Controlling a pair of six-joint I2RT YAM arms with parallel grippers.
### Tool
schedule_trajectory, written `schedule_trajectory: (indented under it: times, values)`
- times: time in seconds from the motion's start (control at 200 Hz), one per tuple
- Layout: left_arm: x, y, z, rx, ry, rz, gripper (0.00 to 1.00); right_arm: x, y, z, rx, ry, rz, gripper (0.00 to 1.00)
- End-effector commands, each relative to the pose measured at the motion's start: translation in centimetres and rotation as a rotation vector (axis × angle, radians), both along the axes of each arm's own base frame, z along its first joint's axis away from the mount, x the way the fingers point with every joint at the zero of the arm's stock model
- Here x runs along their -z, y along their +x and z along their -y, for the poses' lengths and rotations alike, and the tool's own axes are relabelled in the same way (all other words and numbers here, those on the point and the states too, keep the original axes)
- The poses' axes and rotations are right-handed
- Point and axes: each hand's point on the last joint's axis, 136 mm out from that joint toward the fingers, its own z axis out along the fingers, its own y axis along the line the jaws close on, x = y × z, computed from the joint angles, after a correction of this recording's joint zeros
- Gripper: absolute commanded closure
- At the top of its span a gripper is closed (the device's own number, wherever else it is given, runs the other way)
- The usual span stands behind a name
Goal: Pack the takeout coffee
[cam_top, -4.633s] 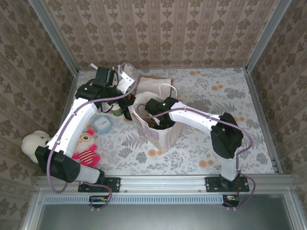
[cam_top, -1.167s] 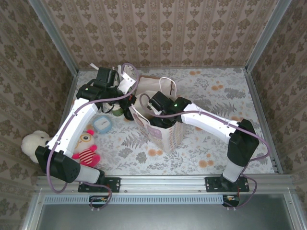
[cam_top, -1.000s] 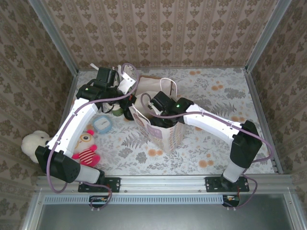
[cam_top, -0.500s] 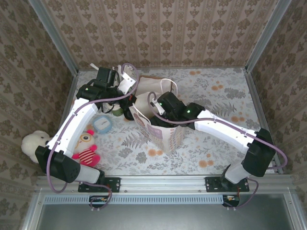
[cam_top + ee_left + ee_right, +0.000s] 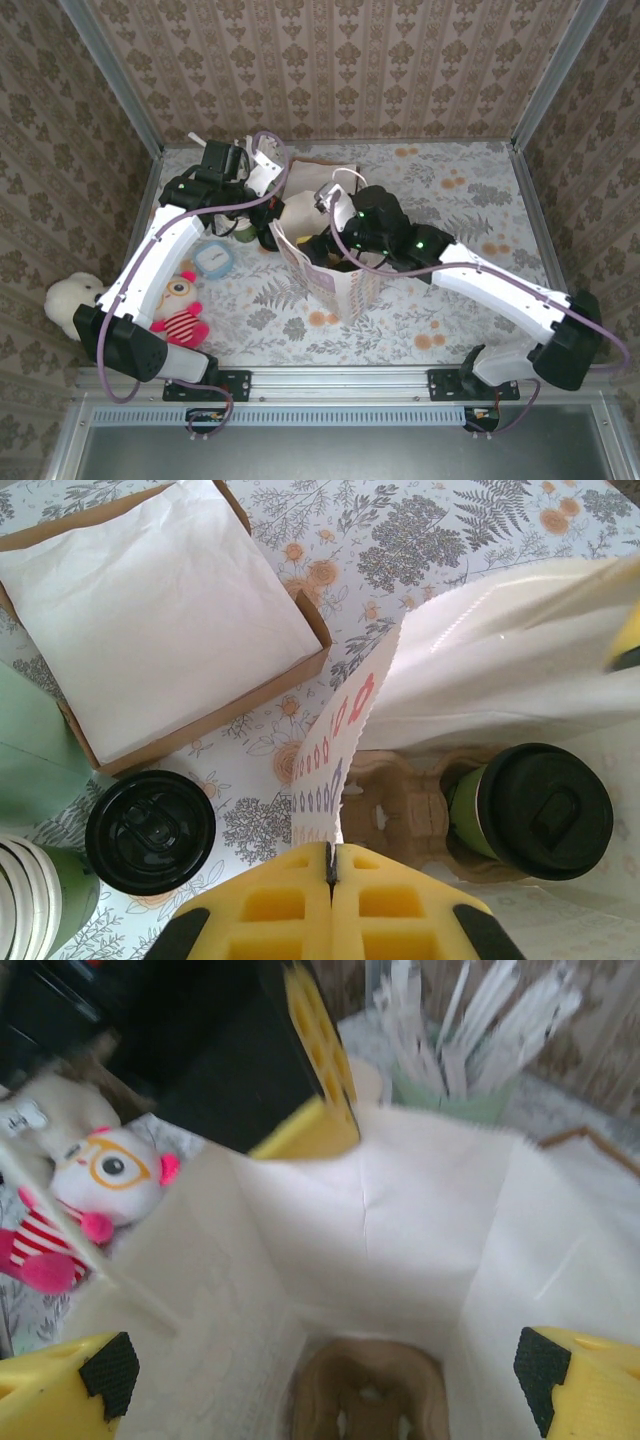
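Takeout coffee, olive-green paper cup w/ black lid [image 5: 540,810], sits in brown cardboard carrier [image 5: 395,800] inside white paper bag [image 5: 500,670]. Right gripper [image 5: 320,1375], spread & empty, has pulled out of bag; left gripper [image 5: 330,865] pinches bag rim. Packing prob. done.

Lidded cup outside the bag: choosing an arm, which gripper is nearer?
Left: the left gripper pinches the bag rim beside the lidded cup; the right gripper hangs open above the bag.

No words can be read; the paper bag [image 5: 332,768] bears red and blue print (too slanted to make out).
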Motion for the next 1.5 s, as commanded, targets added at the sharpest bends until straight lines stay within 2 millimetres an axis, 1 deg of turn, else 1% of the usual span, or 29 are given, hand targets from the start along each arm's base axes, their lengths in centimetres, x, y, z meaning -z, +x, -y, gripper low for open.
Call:
schedule_trajectory:
  times: [0.0, 0.075, 0.2, 0.25, 0.3, 0.345, 0.45, 0.52, 0.565, 0.595, 0.64, 0.745, 0.795, 0.845, 0.885, 0.94, 0.98, 1.04, 1.085, 1.175, 1.235, 1.275, 1.37, 1.445, 1.495]
  values:
    - [-1.2, 0.5, 0.1, -0.035, -0.018, 0.022, 1.00, -4.2, -0.7, 0.2, -0.046, 0.087, 0.139, 0.00]
    - [-1.5, 0.7, 0.2, -0.052, -0.032, 0.018, 1.00, -5.1, -1.6, 0.0, -0.094, 0.121, 0.146, 0.00]
    - [-1.4, 1.2, 0.0, -0.090, -0.030, 0.003, 1.00, -7.6, -3.5, -0.4, -0.181, 0.224, 0.178, 0.00]
    - [-1.5, 1.2, 0.2, -0.087, -0.043, -0.008, 1.00, -8.3, -3.8, -0.2, -0.185, 0.251, 0.193, 0.00]
    - [-1.8, 1.3, 0.5, -0.086, -0.063, -0.008, 1.00, -9.0, -3.7, 0.3, -0.156, 0.263, 0.198, 0.00]
    - [-2.0, 1.4, 0.7, -0.088, -0.078, -0.007, 1.00, -9.3, -3.7, 0.6, -0.140, 0.259, 0.189, 0.00]
    - [-2.3, 2.0, 0.9, -0.108, -0.095, -0.013, 0.93, -9.6, -4.1, 1.4, -0.122, 0.246, 0.152, 0.00]
    - [-2.6, 1.9, 1.3, -0.091, -0.119, -0.019, 0.89, -9.8, -4.1, 2.5, -0.077, 0.278, 0.160, 0.00]
    - [-2.8, 1.9, 1.4, -0.086, -0.131, -0.022, 0.88, -9.9, -4.2, 3.2, -0.050, 0.298, 0.178, 0.00]
    - [-2.8, 2.0, 1.5, -0.087, -0.137, -0.027, 0.88, -9.6, -4.2, 3.7, -0.034, 0.296, 0.176, 0.00]
    - [-2.9, 2.0, 1.6, -0.089, -0.144, -0.031, 0.88, -8.8, -4.2, 4.1, -0.024, 0.271, 0.145, 0.00]
    - [-3.0, 2.5, 1.6, -0.119, -0.155, -0.048, 0.88, -5.6, -5.6, 3.0, -0.131, 0.160, 0.014, 0.00]
    - [-2.9, 2.7, 1.5, -0.136, -0.150, -0.056, 0.89, -4.5, -5.4, 2.9, -0.107, 0.143, -0.054, 0.00]
    - [-2.5, 2.9, 1.2, -0.162, -0.143, -0.067, 0.89, -4.1, -4.6, 3.6, -0.024, 0.149, -0.095, 0.00]
    - [-2.2, 3.0, 1.0, -0.183, -0.137, -0.078, 0.89, -4.2, -3.4, 5.0, 0.100, 0.174, -0.112, 0.00]
    - [-1.8, 3.0, 0.8, -0.206, -0.131, -0.097, 0.88, -4.6, -1.6, 7.9, 0.328, 0.228, -0.140, 0.00]
    - [-1.5, 2.9, 0.8, -0.214, -0.131, -0.112, 0.86, -4.7, -1.1, 10.0, 0.459, 0.270, -0.185, 0.00]
    - [-1.3, 2.7, 0.7, -0.224, -0.130, -0.126, 0.79, -4.5, -1.4, 11.7, 0.551, 0.317, -0.259, 0.00]
    - [-1.2, 2.6, 0.5, -0.231, -0.129, -0.128, 0.75, -4.2, -1.7, 12.4, 0.604, 0.342, -0.302, 0.00]
    - [-1.4, 2.6, 0.6, -0.227, -0.139, -0.118, 0.62, -1.7, -2.6, 15.4, 0.813, 0.349, -0.433, 0.06]
    - [-1.1, 2.5, 0.7, -0.218, -0.137, -0.124, 0.58, -0.2, -3.4, 16.8, 0.927, 0.357, -0.524, 0.09]
    - [-0.8, 2.6, 0.7, -0.221, -0.128, -0.131, 0.57, 0.6, -3.8, 16.9, 0.961, 0.348, -0.576, 0.09]
    - [-0.1, 2.7, 0.6, -0.225, -0.109, -0.148, 0.56, 2.1, -4.5, 16.2, 0.992, 0.285, -0.672, 0.09]
    - [0.1, 2.5, 0.7, -0.220, -0.103, -0.154, 0.54, 2.3, -4.7, 15.5, 1.002, 0.243, -0.695, 0.09]
    - [0.0, 2.3, 0.7, -0.215, -0.102, -0.152, 0.52, 2.4, -4.6, 14.9, 1.011, 0.233, -0.702, 0.11]
